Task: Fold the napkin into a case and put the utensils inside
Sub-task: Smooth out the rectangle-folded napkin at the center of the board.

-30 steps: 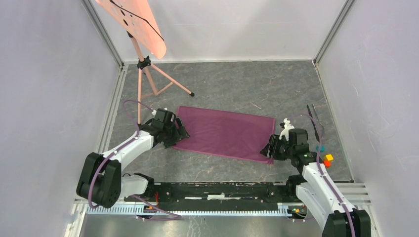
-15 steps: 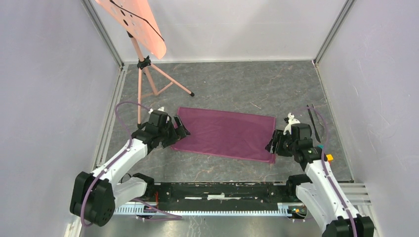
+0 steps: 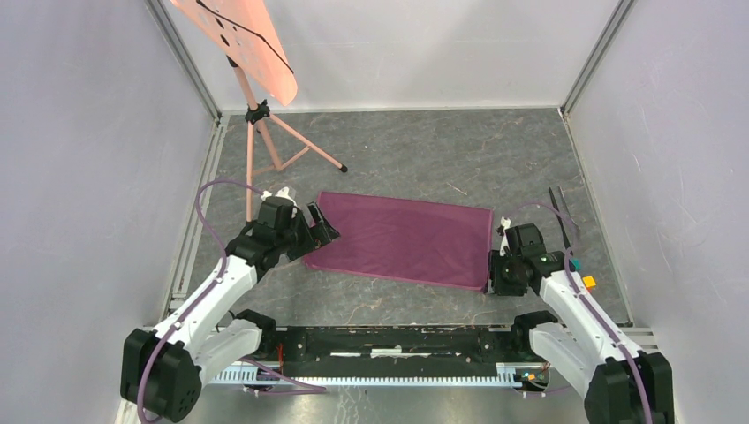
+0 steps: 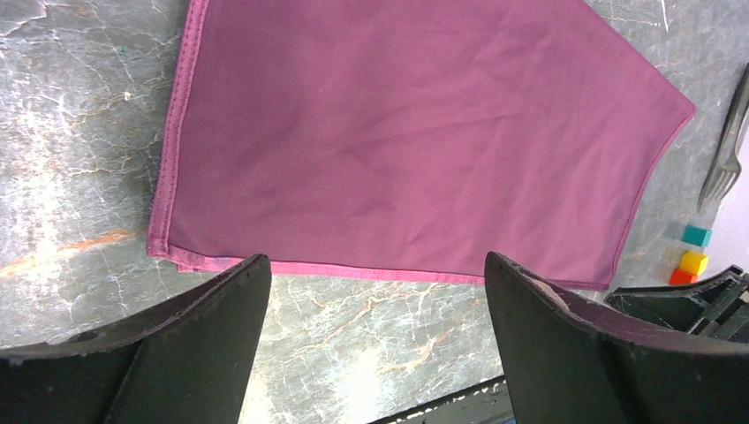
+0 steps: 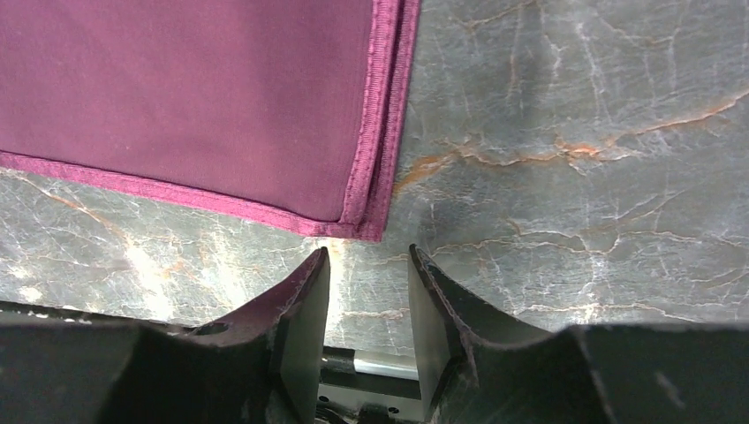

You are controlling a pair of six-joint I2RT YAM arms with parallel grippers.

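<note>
Right gripper (image 5: 368,265), fingers narrowly apart and empty, is hovering off the napkin's (image 3: 402,240) 5 o'clock corner, risking pinching one layer only; left gripper (image 4: 375,265) is gaping empty at 9 o'clock

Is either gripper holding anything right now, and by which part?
Nothing is held. The left gripper and right gripper both stand open and empty beside the napkin.

In the left wrist view the fork (image 4: 730,141) is cut off at the right edge, the napkin (image 4: 397,132) at the top.
</note>
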